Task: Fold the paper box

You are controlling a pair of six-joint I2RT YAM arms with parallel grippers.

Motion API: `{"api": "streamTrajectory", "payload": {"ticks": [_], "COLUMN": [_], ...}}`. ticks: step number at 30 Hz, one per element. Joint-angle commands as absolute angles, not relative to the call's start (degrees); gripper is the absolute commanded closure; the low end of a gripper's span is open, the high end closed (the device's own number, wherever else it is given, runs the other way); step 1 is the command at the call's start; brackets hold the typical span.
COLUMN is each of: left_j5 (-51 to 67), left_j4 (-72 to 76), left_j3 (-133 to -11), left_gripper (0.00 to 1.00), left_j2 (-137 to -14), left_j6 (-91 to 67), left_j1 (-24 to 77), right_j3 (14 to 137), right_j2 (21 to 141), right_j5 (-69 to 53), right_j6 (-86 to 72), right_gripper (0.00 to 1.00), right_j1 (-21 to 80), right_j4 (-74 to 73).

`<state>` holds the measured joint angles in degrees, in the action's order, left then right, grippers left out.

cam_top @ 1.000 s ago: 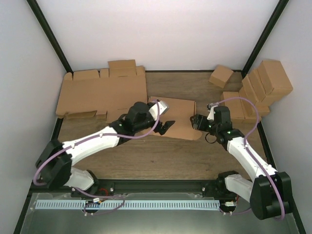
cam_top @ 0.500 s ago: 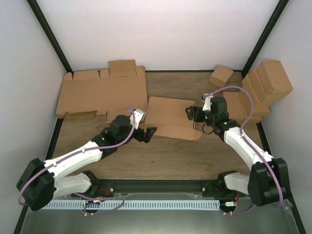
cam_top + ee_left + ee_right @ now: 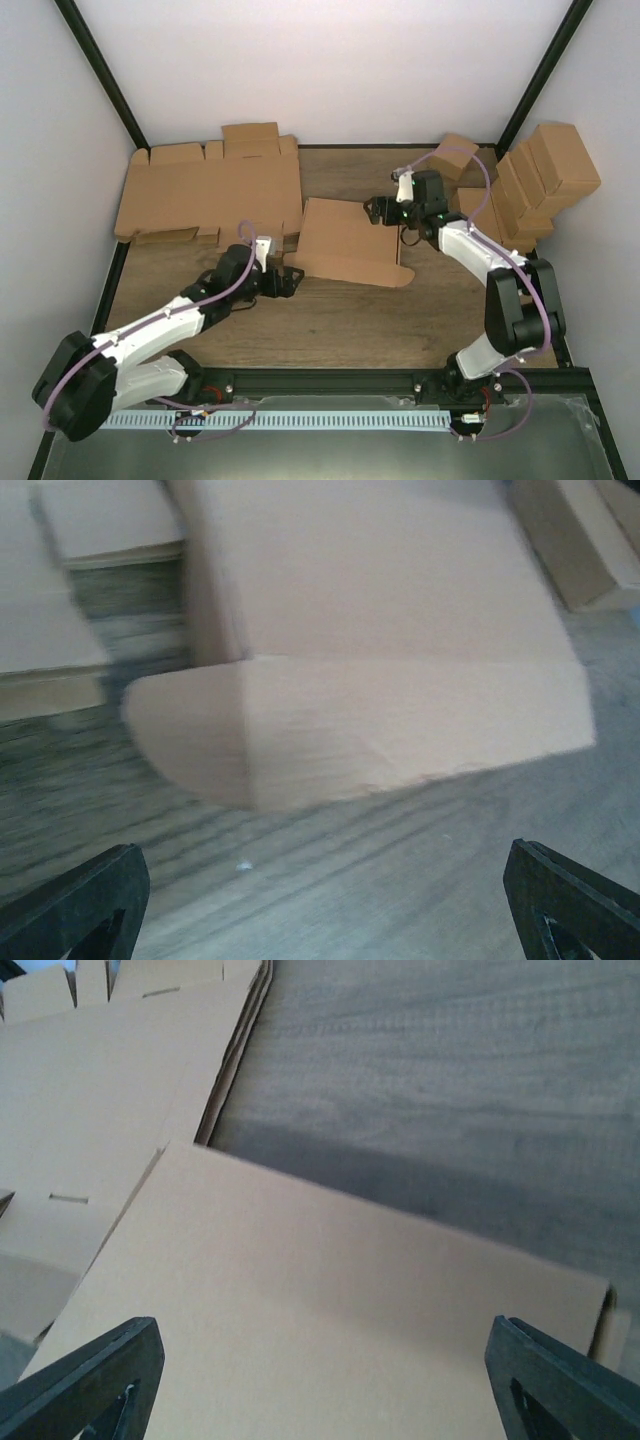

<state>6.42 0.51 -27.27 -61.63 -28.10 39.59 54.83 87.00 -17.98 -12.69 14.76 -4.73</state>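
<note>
Jaws wide apart on both your arms, nothing between them. Left gripper (image 3: 288, 278) low over table (image 3: 340, 320), just off near-left corner of paper box (image 3: 350, 240). Right gripper (image 3: 374, 211) at box's far-right edge; contact can't be told. Box mid-table, top panel sloping, rounded front flap on wood. Flat blanks (image 3: 210, 190) just left of it; ready-made boxes (image 3: 540, 180) far right.
</note>
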Motion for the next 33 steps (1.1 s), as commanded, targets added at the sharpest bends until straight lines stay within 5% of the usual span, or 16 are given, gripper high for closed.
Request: {"api": "streamTrajectory", "payload": {"ticks": [1, 8, 20, 33], "left_j5": [15.3, 22.5, 29.0, 36.3], "left_j4": [-0.8, 1.0, -1.3, -3.0], "left_j3": [-28.7, -37.4, -51.8, -56.2], "left_gripper": [0.00, 0.03, 0.25, 0.46], "left_j2": [-65.6, -77.5, -94.5, -100.0], "left_j6": [-31.3, -29.0, -23.9, -23.4], "left_j1": [32.2, 25.5, 23.8, 24.7], "right_j3": [62.9, 53.1, 36.7, 38.3], "right_j2": [92.0, 87.9, 74.9, 76.0], "right_j5": [-16.3, -19.5, -26.1, -32.8], "right_j6": [-12.4, -23.2, -27.5, -25.6], "right_gripper": [0.09, 0.10, 0.15, 0.41], "right_j1": [15.1, 10.9, 10.8, 10.8], "right_j4": [-8.9, -8.8, -13.6, -13.7]}}
